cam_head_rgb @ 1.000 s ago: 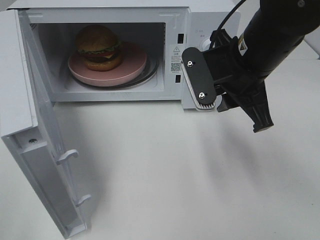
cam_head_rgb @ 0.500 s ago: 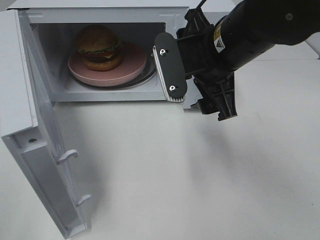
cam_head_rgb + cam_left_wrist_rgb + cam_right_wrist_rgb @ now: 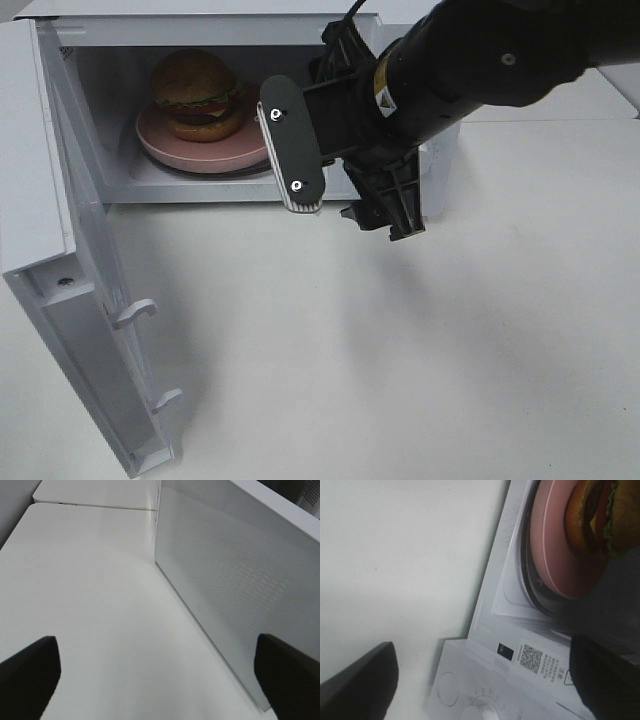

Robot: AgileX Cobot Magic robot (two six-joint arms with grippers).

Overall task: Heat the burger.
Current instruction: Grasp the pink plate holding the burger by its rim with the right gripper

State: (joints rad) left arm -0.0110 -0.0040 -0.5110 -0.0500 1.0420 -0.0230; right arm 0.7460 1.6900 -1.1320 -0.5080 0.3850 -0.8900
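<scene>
Right end effector [image 3: 352, 215]: jaws spread wide, nothing between them. It hangs in front of the microwave [image 3: 200, 28], at the right side of the cavity opening, above the desk [image 3: 400, 360]. One flat dark finger [image 3: 292, 145] stands before the right edge of the pink plate [image 3: 165, 148]. No contact with the plate or the burger [image 3: 197, 92] can be seen.

Right wrist view: both finger tips frame the shot. Between them lie the cavity's lower lip, a QR-code label [image 3: 532, 657] and a round knob [image 3: 480, 712] on the control panel.

Left end effector [image 3: 159, 680]: also open and empty, out of the exterior high view. It hangs over bare desk, near a white panel with a fine dot mesh [image 3: 235, 580].

Burger: inside the microwave cavity, upright on the pink plate, toward the plate's left rear. Bun, lettuce, cheese and patty are visible. The plate rests on the turntable ring [image 3: 530, 590].

Door [image 3: 60, 270]: fully open, swung out to the left of the cavity, latch hooks [image 3: 135, 313] exposed on its inner edge.
</scene>
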